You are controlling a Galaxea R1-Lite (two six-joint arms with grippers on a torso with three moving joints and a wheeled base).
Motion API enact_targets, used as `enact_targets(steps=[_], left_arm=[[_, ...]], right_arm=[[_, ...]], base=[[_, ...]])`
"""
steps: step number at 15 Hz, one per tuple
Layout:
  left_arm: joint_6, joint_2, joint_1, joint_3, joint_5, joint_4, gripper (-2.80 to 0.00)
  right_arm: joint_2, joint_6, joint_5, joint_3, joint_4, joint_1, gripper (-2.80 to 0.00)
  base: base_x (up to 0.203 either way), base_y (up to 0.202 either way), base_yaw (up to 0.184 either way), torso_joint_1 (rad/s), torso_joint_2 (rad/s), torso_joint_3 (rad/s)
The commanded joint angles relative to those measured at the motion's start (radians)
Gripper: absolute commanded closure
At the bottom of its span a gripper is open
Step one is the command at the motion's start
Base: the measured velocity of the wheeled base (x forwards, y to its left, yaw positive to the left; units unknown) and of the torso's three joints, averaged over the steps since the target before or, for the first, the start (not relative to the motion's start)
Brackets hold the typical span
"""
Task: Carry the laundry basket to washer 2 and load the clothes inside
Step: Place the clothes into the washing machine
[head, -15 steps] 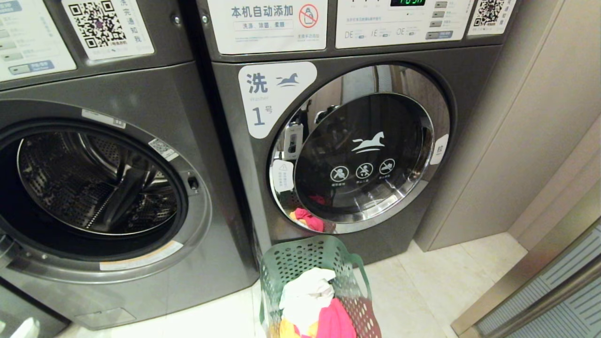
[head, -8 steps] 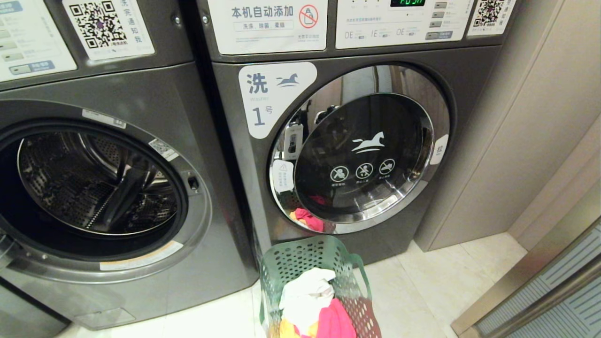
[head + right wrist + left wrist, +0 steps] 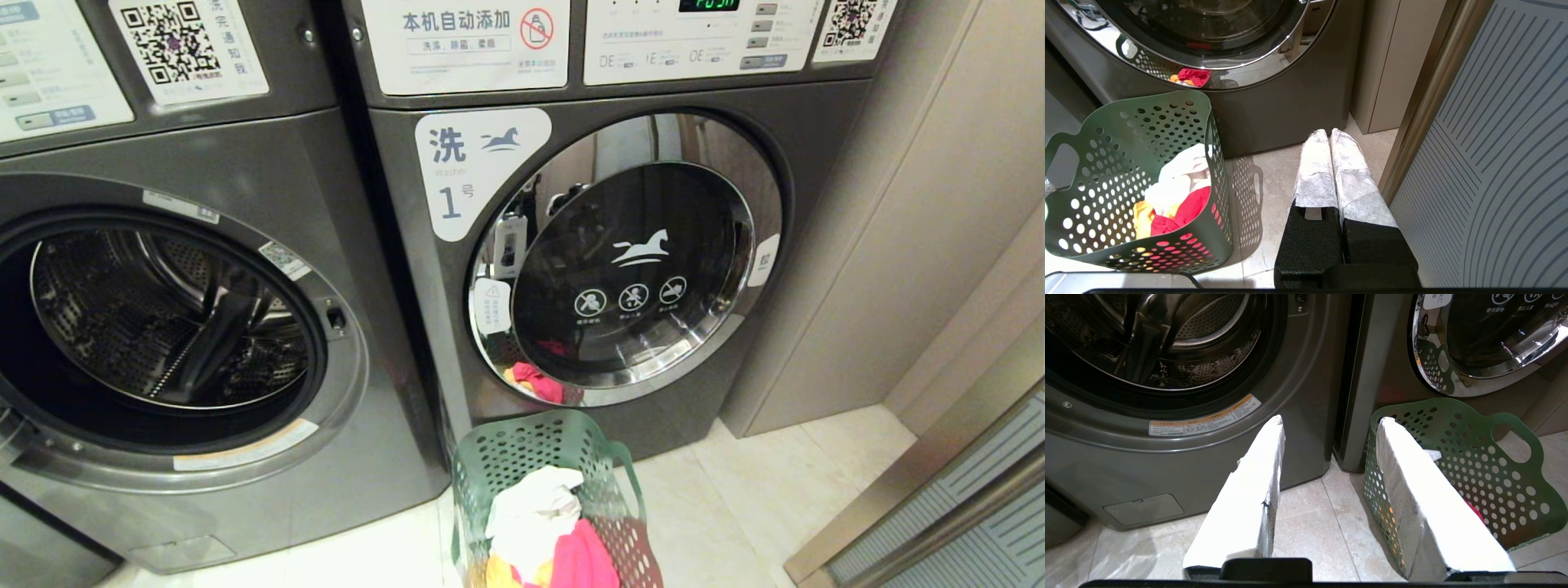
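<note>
The laundry basket [image 3: 555, 490] stood on the floor in front of the closed washer marked 1 [image 3: 620, 253], not squarely before the open washer on its left [image 3: 163, 327], presumably washer 2, though no numeral showed on it; the likeliest slip was a garment dropped on the tiles during the sideways carry from basket to drum, or loading aimed at the wrong, shut machine; the clothes [image 3: 1175, 192], white, yellow and red, lay loosely piled inside the basket, so one might have dragged another out; the left gripper [image 3: 1331, 424] stood about half open and held nothing, hovering low before both machines; the right gripper [image 3: 1329, 132] was pressed shut on nothing, over bare floor beside the basket
</note>
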Motion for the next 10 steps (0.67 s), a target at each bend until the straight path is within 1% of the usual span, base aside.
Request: enact_targets(steps=[1, 10], left_arm=[[0.0, 0.0, 0.0, 0.008, 0.0, -0.001, 0.0], [0.0, 0.0, 0.0, 0.008, 0.0, -0.001, 0.0]], right_arm=[[0.002, 0.0, 0.0, 0.008, 0.0, 0.001, 0.0], [0.002, 0.0, 0.0, 0.008, 0.001, 0.001, 0.0]], base=[[0.0, 0.0, 0.0, 0.0, 0.0, 0.0], [0.0, 0.0, 0.0, 0.0, 0.0, 0.0]])
